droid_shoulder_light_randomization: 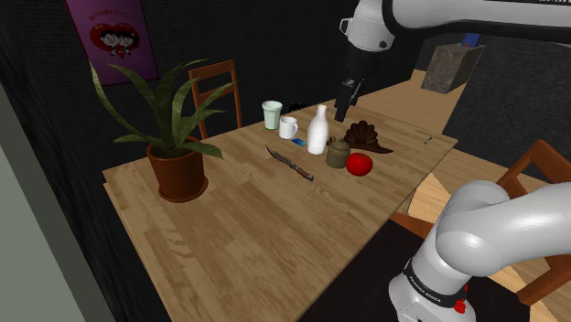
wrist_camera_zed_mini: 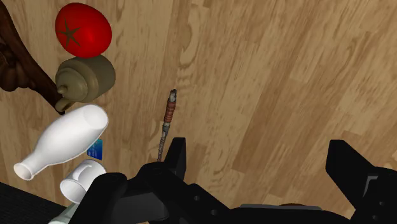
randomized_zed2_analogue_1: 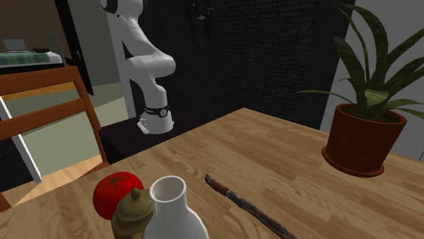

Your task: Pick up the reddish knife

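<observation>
Wooden table [droid_shoulder_light_randomization: 256, 229] bearing a reddish-handled knife [wrist_camera_zed_mini: 167, 124]
The gripper [wrist_camera_zed_mini: 261, 162] is hovering above it, fingers standing apart, empty.

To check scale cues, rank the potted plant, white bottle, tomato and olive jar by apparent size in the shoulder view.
1. potted plant
2. white bottle
3. tomato and olive jar: they look about alike, so they are left unranked.

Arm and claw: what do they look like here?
The arm is glossy white, with rounded tube-like segments and dark joints. A black band with small pale lettering rings it near the base. The claw is all black, with two blocky fingers.
</observation>
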`<state>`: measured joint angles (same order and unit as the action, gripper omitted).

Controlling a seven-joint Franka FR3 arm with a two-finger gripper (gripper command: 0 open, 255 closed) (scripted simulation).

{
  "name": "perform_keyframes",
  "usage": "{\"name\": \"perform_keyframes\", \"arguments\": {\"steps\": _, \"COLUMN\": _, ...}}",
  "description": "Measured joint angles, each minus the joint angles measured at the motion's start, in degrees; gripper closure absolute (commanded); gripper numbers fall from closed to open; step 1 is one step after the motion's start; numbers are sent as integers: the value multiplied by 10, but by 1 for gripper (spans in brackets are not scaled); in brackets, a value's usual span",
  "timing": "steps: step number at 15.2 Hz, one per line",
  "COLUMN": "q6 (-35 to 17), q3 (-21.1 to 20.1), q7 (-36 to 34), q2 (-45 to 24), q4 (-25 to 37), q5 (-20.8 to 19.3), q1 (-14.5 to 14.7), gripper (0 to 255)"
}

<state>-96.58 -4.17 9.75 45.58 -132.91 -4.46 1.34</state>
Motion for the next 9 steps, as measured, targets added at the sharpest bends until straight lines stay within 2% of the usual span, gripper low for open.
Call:
{"name": "perform_keyframes", "arguments": {"steps": 3, "q6": -21, "q3": 6, "q7": 1, "q2": -12, "q4": -9, "q5": -2, "q1": -4, "gripper": 0}}
{"name": "perform_keyframes", "arguments": {"steps": 9, "q6": -130, "q3": 24, "q7": -6, "q2": -91, "q4": -34, "q5": -6, "q1": -19, "gripper": 0}}
